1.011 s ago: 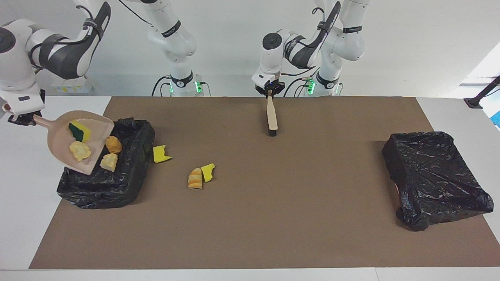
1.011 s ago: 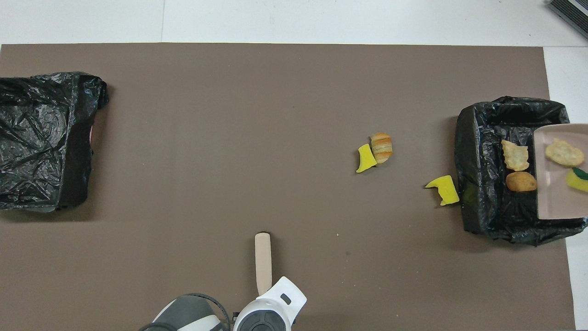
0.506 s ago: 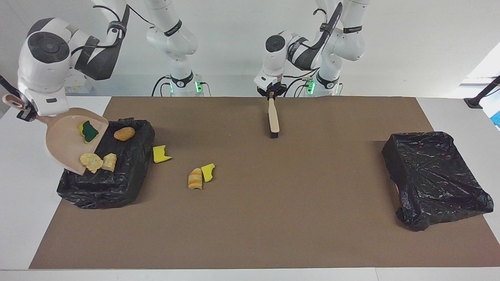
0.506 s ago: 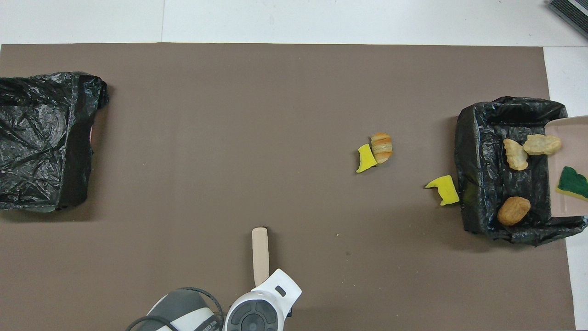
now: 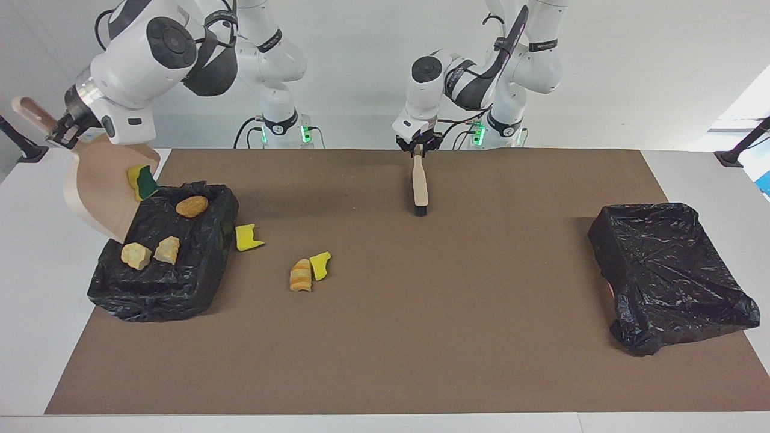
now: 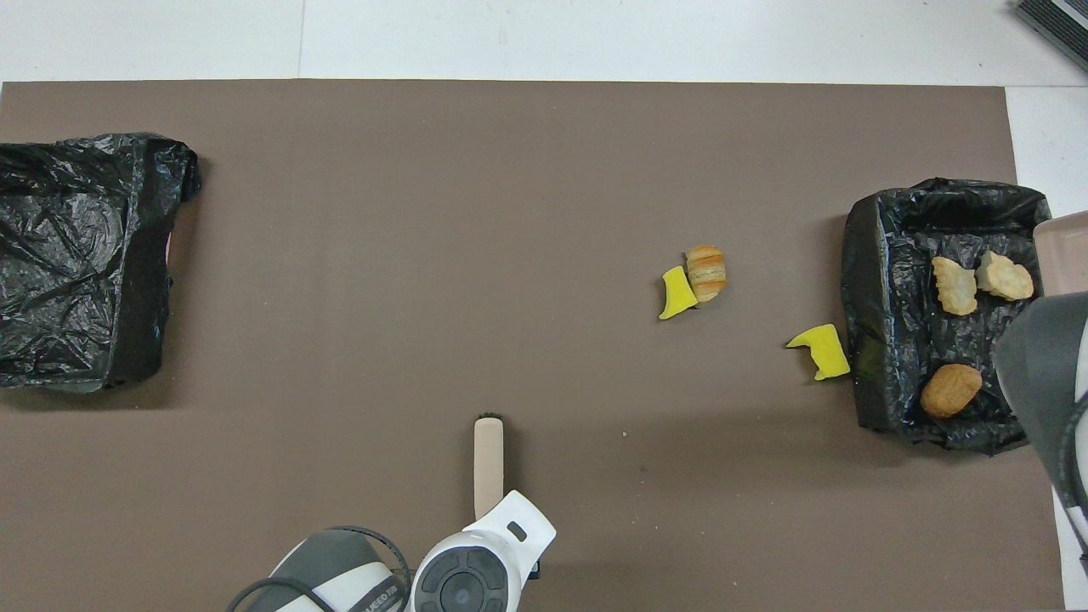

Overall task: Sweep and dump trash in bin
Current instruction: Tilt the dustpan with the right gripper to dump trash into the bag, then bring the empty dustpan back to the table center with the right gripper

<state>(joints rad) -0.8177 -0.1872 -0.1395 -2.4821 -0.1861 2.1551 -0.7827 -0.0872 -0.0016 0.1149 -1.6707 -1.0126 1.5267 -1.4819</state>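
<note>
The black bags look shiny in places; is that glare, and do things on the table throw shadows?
Facing view: the covered black bag toward the left arm's end shows pale sheen on its crinkles and darkens the brown mat beside it; the brush throws a soft shadow. Overhead view: the same bag glints in creases, and the lined bin casts a faint shadow.

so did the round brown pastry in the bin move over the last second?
No. The brown pastry stayed in place inside the bin, away from the two pale chunks.
</note>
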